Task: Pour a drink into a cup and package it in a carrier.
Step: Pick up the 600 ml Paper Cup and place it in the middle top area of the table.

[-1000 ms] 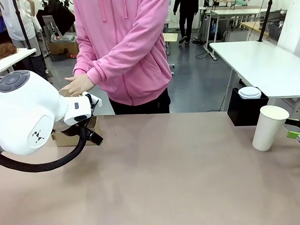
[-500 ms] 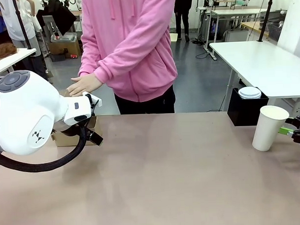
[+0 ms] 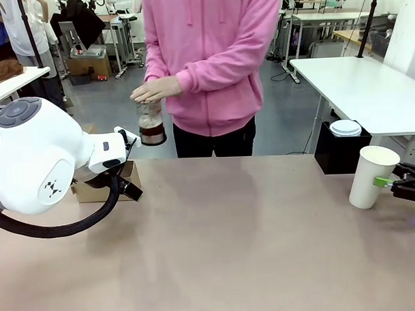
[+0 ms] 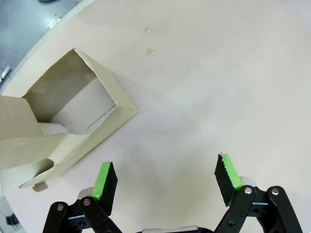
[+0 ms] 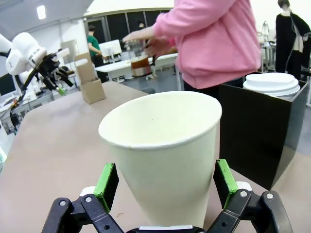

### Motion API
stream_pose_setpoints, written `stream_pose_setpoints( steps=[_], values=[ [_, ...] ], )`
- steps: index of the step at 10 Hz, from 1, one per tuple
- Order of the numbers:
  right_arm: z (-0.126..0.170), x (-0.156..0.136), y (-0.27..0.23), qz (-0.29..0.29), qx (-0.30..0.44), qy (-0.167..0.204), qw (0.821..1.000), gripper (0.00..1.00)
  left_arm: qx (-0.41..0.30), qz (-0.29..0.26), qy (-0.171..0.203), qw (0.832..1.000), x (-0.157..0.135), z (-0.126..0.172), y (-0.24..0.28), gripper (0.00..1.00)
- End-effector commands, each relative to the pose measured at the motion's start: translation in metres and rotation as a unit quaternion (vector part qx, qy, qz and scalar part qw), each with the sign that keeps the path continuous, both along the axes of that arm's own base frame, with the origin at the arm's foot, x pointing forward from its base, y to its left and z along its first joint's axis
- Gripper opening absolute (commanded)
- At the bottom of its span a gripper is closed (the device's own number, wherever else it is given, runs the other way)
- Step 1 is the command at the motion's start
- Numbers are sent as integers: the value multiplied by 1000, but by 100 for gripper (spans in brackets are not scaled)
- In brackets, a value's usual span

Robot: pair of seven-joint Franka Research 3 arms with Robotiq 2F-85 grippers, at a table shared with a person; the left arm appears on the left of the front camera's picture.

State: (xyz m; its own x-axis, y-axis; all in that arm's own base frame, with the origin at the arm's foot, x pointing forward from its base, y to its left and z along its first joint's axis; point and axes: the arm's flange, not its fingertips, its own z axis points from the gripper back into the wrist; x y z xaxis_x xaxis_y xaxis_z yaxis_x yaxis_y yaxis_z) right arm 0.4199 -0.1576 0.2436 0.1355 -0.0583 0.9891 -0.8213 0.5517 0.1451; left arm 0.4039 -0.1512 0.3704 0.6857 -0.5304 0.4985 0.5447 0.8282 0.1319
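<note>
The drink point(image 3: 152, 132) is dark brown liquid in a clear glass press, held in the person's hands above the table's far edge; it also appears as the drink point(image 5: 140, 63). The white paper cup point(image 3: 372, 176) stands upright and empty at the right. My right gripper point(image 3: 394, 180) has come in from the right, and in its wrist view the right gripper point(image 5: 165, 187) stands open with a green pad on each side of the cup point(image 5: 164, 145). The brown carrier point(image 3: 99, 190) sits at far left, half hidden by my left arm. My left gripper point(image 4: 166, 177) hangs open over bare table beside the carrier point(image 4: 73, 116).
A black box point(image 3: 338, 151) with a stack of white lids point(image 3: 345, 127) stands on the table at its far right edge, behind the cup. The person point(image 3: 211, 60) in a pink hoodie stands at the far side. My bulky left arm point(image 3: 37, 161) takes up the near left.
The person has stepped to the right and lifted the press of drink into view. My right gripper has slid left until its fingers flank the cup. The left arm has not moved.
</note>
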Motion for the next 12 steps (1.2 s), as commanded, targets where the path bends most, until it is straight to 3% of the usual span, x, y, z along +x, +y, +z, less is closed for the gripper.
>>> stream_pose_setpoints(
  steps=[1, 8, 9, 12],
  values=[
    [-7, 6, 17, -12, -14, -4, 1000, 100, -1, 0, 0, 1000, 0, 0, 0, 100],
    [-12, 14, 30, -20, 1, 1, 1000, 100, -1, 0, 0, 1000, 0, 0, 0, 100],
    [-12, 14, 29, -15, -1, 7, 1000, 80, -1, 0, 0, 1000, 0, 0, 0, 100],
    [-12, 14, 23, -10, -1, 14, 1000, 80, -1, 0, 0, 1000, 0, 0, 0, 100]
  ],
)
